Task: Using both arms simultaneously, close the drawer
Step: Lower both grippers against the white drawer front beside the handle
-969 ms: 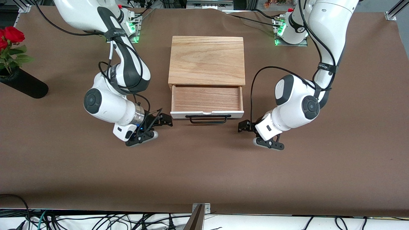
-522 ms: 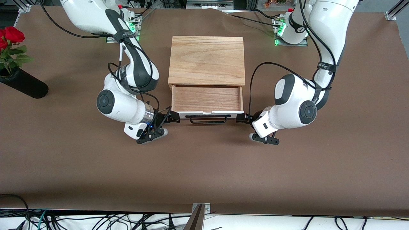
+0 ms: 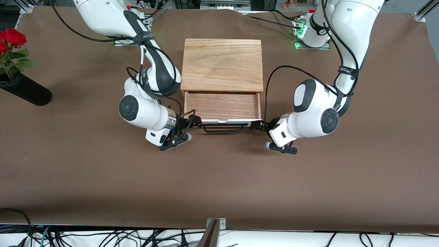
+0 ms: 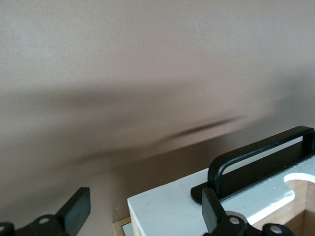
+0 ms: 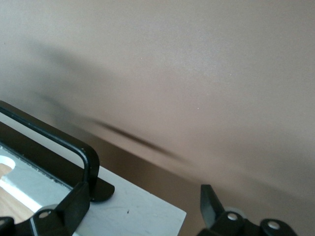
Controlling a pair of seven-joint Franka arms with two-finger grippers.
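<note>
**Both grippers have closed in on the drawer's front corners**

Closing inward over the last second, both arms have brought their hands from well apart of the drawer to its white front panel. Going from the right arm's end across: my right gripper (image 3: 190,122) now sits at that end's corner of the drawer (image 3: 222,106), where earlier it hung lower and clear of the wood. In the right wrist view its fingers (image 5: 74,209) are spread wide and hold nothing; they straddle the panel's corner, with the black handle (image 5: 59,147) just beside one finger.

Between the two hands the drawer is pulled out of the wooden casing (image 3: 222,65), tray floor fully showing, and I see no shift in it across the frames.

My left gripper (image 3: 258,125) has likewise come in to the other corner. Its fingers (image 4: 212,210) are open and empty, bracketing the panel's corner (image 4: 167,209) near the handle's foot.

I judge the approach finished and the push not yet begun; both hands look placed to press evenly.
</note>
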